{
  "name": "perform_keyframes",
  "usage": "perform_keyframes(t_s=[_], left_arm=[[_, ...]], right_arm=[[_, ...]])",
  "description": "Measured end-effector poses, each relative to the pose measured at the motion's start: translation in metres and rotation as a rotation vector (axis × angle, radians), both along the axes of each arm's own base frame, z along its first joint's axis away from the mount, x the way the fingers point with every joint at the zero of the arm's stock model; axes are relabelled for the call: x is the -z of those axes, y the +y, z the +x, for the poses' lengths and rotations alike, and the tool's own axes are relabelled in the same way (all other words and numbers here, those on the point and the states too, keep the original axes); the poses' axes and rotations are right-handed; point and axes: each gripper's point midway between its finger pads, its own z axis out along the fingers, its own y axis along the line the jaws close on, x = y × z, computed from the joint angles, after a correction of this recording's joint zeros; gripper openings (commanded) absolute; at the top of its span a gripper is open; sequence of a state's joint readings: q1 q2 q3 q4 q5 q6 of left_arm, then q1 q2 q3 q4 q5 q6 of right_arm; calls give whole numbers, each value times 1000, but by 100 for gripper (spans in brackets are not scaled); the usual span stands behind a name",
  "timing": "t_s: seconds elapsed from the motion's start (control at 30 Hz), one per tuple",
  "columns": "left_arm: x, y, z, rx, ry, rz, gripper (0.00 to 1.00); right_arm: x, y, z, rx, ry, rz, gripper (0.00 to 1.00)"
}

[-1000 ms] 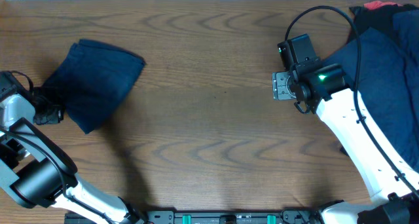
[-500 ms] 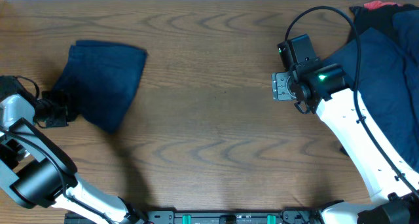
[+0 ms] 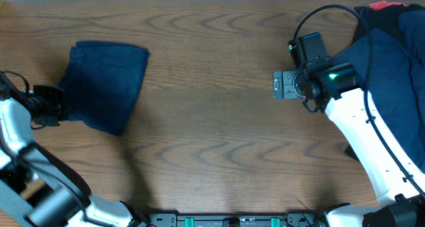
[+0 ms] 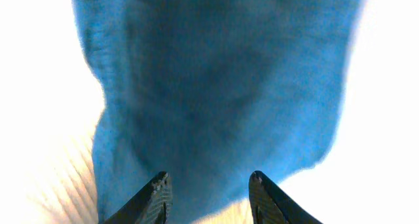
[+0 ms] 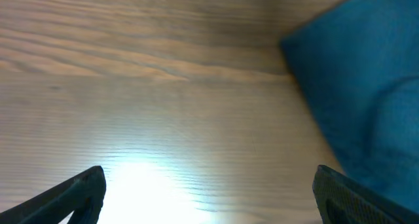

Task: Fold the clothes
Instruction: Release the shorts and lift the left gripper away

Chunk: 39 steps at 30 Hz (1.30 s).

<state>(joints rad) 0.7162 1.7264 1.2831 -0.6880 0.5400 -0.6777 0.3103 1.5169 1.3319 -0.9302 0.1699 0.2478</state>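
A folded navy-blue garment [image 3: 106, 81] lies flat at the far left of the table. My left gripper [image 3: 56, 105] is at its left edge, raised over the table. In the left wrist view the fingers [image 4: 206, 179] are apart, with the edge of the blue cloth [image 4: 216, 86] lying between and beyond the tips, not pinched. A heap of navy clothes [image 3: 392, 74] with a red piece [image 3: 385, 4] on top fills the right end. My right gripper [image 3: 307, 48] is open and empty just left of the heap; its wrist view [image 5: 209, 178] shows bare wood and the heap's edge [image 5: 360, 86].
The brown wooden table [image 3: 212, 121] runs between the folded garment and the heap. My right arm's white link [image 3: 358, 141] and its black cable cross over the heap's left side. The arm bases stand at the front edge [image 3: 232, 220].
The folded garment was dragged and laid flat, its lower corner swinging right. My left gripper let go and drew back to its left edge. My right gripper stayed about where it was.
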Motion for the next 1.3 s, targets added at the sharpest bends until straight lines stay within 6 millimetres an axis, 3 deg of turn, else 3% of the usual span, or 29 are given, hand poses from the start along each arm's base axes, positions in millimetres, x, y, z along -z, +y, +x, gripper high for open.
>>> perform_keyframes(t_s=[0.07,0.17,0.2,0.3,0.43,0.57,0.63,0.8,0.97,1.07,1.17,1.3], left_arm=[[-22,-8,3,63,-53,62,53],[-58,-37,17,208,-153,176,84],[-69,-54,24,278,-191,213,98],[-86,-109,44,476,-273,284,98],[-83,-190,52,744,-293,344,98],[-64,-255,31,981,-201,437,98],[-53,-270,13,1057,-126,469,98],[-33,-274,-31,1166,80,508,98],[-31,-264,-42,1166,139,575,98],[-44,-266,-42,1147,49,633,98],[-71,-273,-42,1116,-132,708,98],[-94,-278,-57,1069,-347,779,98]], right_arm=[[-2,1,5,2,-9,57,99],[-9,2,21,6,-53,172,99],[-12,0,26,8,-68,204,99],[-21,-7,39,18,-109,300,99],[-24,-26,40,54,-102,392,99],[-15,-56,27,142,-35,433,99],[-10,-72,18,193,5,435,99],[2,-101,-11,245,100,410,99],[-5,-104,-36,217,78,348,99],[-14,-103,-51,194,-31,317,99],[-25,-101,-68,164,-208,289,99],[-33,-100,-95,159,-395,250,99]])
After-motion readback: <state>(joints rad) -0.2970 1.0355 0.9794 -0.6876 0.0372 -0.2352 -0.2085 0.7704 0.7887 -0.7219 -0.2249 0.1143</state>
